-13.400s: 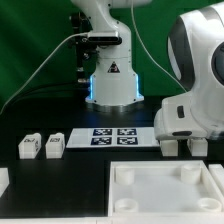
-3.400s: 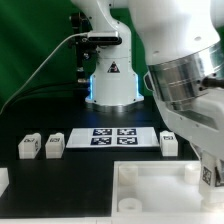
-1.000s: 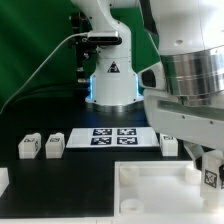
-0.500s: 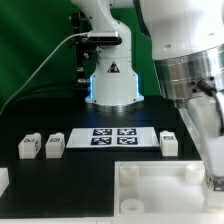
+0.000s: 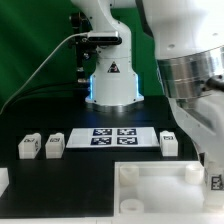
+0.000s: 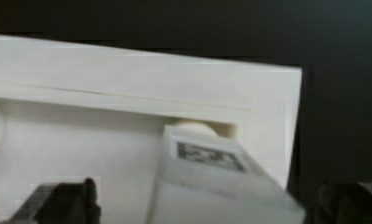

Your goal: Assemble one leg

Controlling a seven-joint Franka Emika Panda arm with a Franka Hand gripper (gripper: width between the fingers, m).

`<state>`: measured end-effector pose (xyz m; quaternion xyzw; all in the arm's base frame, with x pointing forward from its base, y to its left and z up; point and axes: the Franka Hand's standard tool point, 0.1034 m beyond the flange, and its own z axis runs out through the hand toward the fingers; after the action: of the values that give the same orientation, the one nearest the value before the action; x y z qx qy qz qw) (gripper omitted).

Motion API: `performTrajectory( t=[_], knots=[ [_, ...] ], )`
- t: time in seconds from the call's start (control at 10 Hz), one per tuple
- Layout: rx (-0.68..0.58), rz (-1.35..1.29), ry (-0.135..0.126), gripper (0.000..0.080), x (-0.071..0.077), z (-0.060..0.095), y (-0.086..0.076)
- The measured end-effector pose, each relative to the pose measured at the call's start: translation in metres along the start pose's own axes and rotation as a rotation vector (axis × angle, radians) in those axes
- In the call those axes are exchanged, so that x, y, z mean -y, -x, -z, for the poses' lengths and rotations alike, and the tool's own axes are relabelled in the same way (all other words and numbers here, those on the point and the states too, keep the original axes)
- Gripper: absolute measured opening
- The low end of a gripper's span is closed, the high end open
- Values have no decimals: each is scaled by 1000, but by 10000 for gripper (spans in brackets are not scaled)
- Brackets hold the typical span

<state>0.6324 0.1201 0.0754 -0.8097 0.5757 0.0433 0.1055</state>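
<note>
The hand (image 6: 201,205) is open around the leg (image 6: 209,158), which stands upright in a corner socket (image 6: 197,130) of the white panel (image 5: 150,190), on the exterior view's right; insertion seems in hand, and next it likely needs gripping again, then screwing further in

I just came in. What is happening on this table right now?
The gripper is open around one leg at a corner of the white panel, in a round socket. Whether it is seated yet is unclear. Three more legs stand beside the marker board.
</note>
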Motion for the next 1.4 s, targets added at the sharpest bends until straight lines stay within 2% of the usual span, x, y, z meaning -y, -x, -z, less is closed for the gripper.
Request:
performTrajectory(
  t=[0.1, 0.4, 0.5, 0.7, 0.8, 1.0, 1.1, 1.2, 1.3, 1.4],
  knots=[
    [-7, 160, 16, 642, -1, 1, 2],
    [-6, 425, 19, 649, -2, -1, 0],
    [-21, 663, 62, 649, -5, -1, 0],
    [-34, 1062, 104, 649, -3, 2, -3],
    [-36, 1172, 119, 649, -3, 2, -3],
    [-38, 1108, 115, 637, -3, 2, -3],
    [-38, 1102, 115, 437, -3, 1, -3],
    [-42, 986, 109, 437, -3, 1, -2],
    [-47, 874, 106, 290, -3, 1, -2],
    [-53, 750, 99, 290, -3, 1, -2]
  ],
)
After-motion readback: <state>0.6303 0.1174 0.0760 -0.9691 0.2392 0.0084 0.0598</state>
